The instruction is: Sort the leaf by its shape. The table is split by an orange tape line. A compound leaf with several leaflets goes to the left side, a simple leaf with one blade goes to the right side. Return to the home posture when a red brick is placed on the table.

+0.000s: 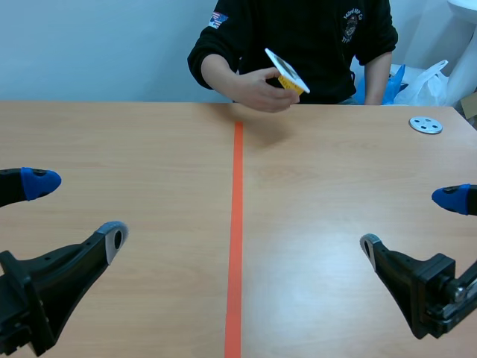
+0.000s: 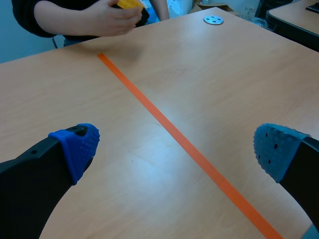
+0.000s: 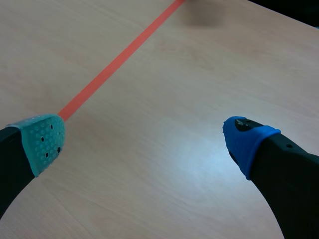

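a: both pincers gape wide and hold nothing: left gripper [image 1: 78, 209] left of the tape line [image 1: 237, 224], right gripper [image 1: 410, 222] right of it.
b: no leaf lies on the table. at the line's far end a person's hand [image 1: 261, 89] holds something yellow and white [image 1: 287, 72]. reaching now could strike that hand, or misjudge the shape.

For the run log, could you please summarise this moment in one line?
left gripper open | right gripper open | hand holds yellow-white object near tape far end | metal disc far right
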Robot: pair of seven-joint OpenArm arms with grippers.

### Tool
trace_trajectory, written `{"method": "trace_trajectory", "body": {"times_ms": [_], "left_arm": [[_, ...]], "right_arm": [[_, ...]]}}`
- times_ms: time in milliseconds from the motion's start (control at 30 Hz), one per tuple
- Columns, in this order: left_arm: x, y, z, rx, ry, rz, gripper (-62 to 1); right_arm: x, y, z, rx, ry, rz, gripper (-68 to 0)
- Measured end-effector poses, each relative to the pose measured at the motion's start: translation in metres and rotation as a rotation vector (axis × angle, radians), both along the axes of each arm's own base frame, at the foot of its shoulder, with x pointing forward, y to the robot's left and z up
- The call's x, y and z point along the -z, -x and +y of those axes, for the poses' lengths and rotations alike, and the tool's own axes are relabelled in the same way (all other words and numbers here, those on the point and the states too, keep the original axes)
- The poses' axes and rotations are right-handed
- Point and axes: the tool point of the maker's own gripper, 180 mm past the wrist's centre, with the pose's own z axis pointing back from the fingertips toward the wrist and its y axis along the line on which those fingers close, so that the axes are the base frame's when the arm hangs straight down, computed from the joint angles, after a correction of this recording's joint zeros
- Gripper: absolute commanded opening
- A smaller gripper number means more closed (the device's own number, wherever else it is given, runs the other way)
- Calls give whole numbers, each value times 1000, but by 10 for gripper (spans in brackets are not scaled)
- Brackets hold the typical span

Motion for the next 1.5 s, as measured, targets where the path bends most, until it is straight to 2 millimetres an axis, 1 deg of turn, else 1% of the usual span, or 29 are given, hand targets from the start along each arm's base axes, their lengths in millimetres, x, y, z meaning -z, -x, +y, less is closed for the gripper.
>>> {"method": "trace_trajectory", "body": {"times_ms": [1400, 1433, 1500], "left_arm": [[0, 0, 0, 0, 0, 0, 14], [0, 0, 0, 0, -1, 2, 14], [7, 2, 0, 7, -27, 33, 14]], "right_arm": [[0, 0, 0, 0, 0, 0, 4], [0, 0, 0, 0, 0, 0, 4], [0, 0, 0, 0, 0, 0, 4]]}}
